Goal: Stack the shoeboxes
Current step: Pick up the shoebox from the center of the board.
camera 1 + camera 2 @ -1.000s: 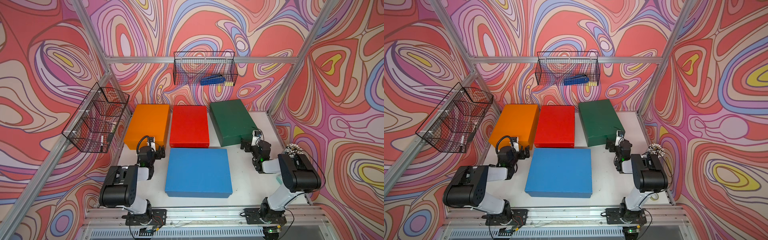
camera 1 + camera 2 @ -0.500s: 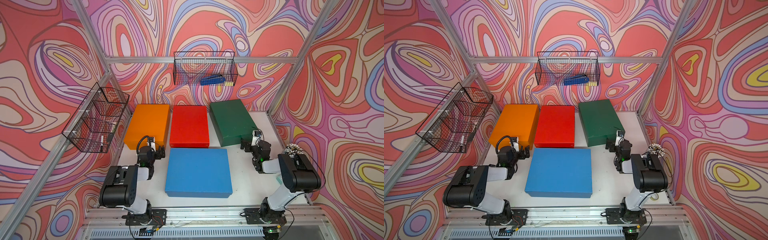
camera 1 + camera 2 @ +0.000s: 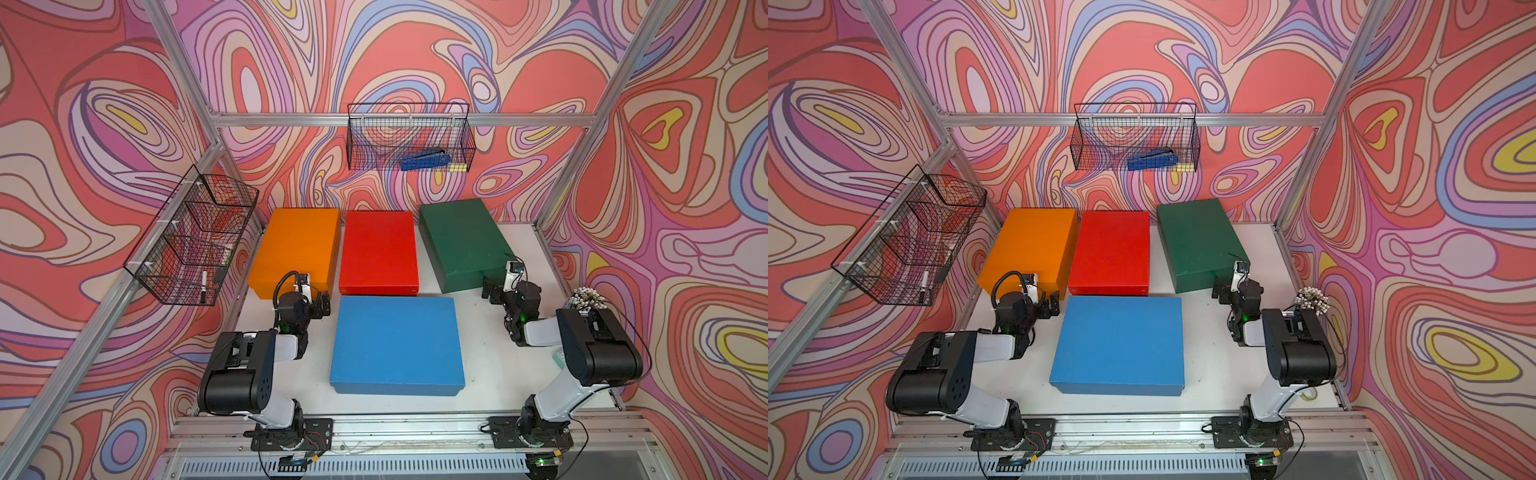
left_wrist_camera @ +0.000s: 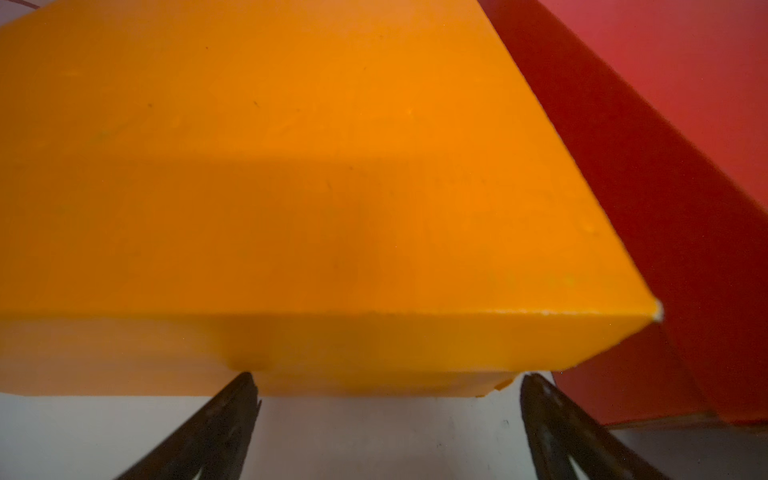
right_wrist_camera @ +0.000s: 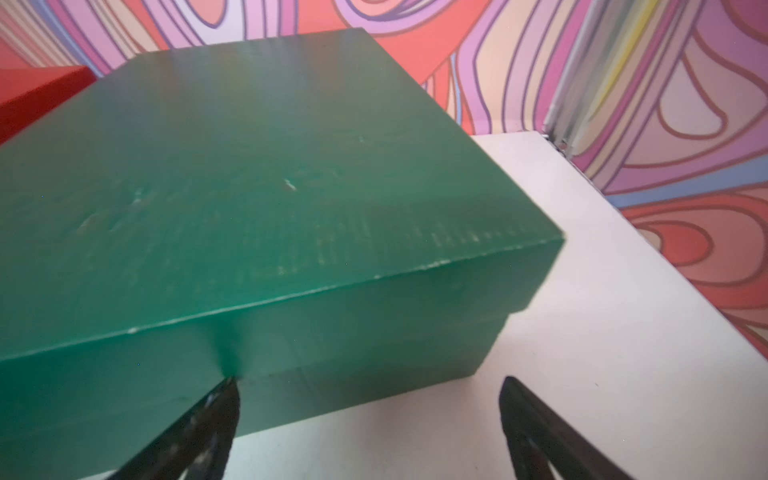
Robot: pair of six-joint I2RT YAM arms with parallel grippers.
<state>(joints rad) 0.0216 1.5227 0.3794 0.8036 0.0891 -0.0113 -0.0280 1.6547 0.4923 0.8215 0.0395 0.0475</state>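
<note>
Left wrist, orange box (image 4: 291, 187) just beyond L tool (image 4: 388, 376)

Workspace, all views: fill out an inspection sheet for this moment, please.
Surface: white table, flat, carrying all four boxes.
Job's things: orange box, red box, green box in a back row, blue box in front; all flat, lidded, none stacked.
Clutter: small pale item at the table's right edge, mostly hidden by the arm.
Grippers: left gripper open at the orange box's near end; right gripper open at the green box's; both empty.
Cables: black loop at the left wrist; thin wires at the arm bases.
Surroundings: back basket holds a blue tool; side basket holds a marker; swirl-patterned walls.
</note>
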